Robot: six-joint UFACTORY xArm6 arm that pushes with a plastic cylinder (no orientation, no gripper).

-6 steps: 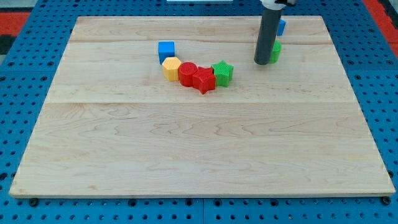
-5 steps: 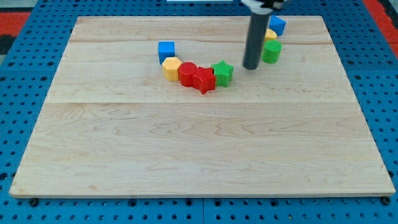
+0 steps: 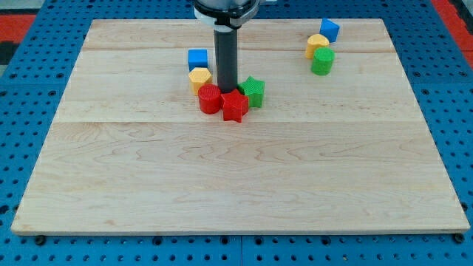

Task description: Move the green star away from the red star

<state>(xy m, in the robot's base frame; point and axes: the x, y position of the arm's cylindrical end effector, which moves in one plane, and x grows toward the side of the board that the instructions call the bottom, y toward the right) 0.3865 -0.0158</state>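
Observation:
The green star point(image 3: 253, 91) sits near the board's upper middle, touching the red star point(image 3: 234, 106) on its lower left. A red cylinder point(image 3: 210, 99) touches the red star's left side. My tip point(image 3: 227, 91) stands just above the red star, between the red cylinder and the green star, close against the green star's left side.
A yellow hexagon block point(image 3: 199, 78) and a blue cube point(image 3: 196, 59) lie just left of the rod. A blue block point(image 3: 329, 30), a yellow block point(image 3: 318, 46) and a green cylinder point(image 3: 322, 61) cluster at the upper right of the wooden board point(image 3: 236, 177).
The rod swept left from the upper-right cluster to the middle group. The red star, red cylinder and green star shifted slightly left and down.

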